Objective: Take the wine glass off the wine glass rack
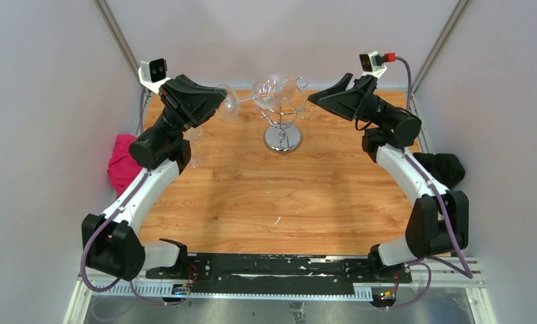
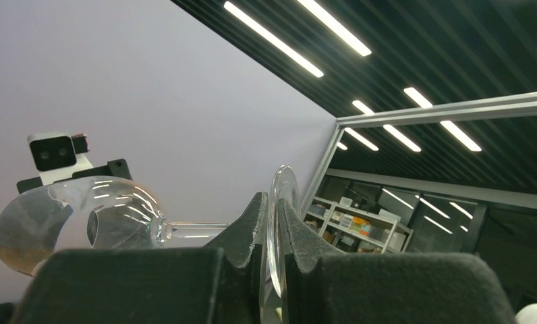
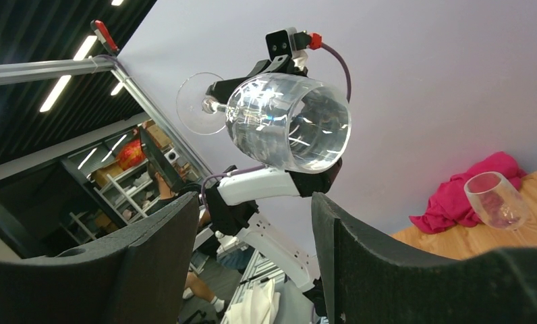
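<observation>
The wine glass [image 1: 274, 91] lies on its side in the air, its bowl over the ring top of the chrome wine glass rack [image 1: 283, 128] at the back middle of the table. My left gripper [image 1: 220, 102] is shut on the glass's round foot [image 2: 276, 223]; the stem and bowl [image 2: 77, 223] stick out to the left in the left wrist view. My right gripper [image 1: 318, 98] is open and empty just right of the rack. In the right wrist view the glass [image 3: 289, 121] hangs above its spread fingers [image 3: 252, 202]. No rack wire shows around the glass there.
A second wine glass [image 3: 495, 199] stands on the wooden table beside my left arm, also faint in the top view [image 1: 197, 150]. A pink cloth [image 1: 121, 162] lies at the left edge, a black cloth [image 1: 441, 167] at the right. Grey walls enclose the table.
</observation>
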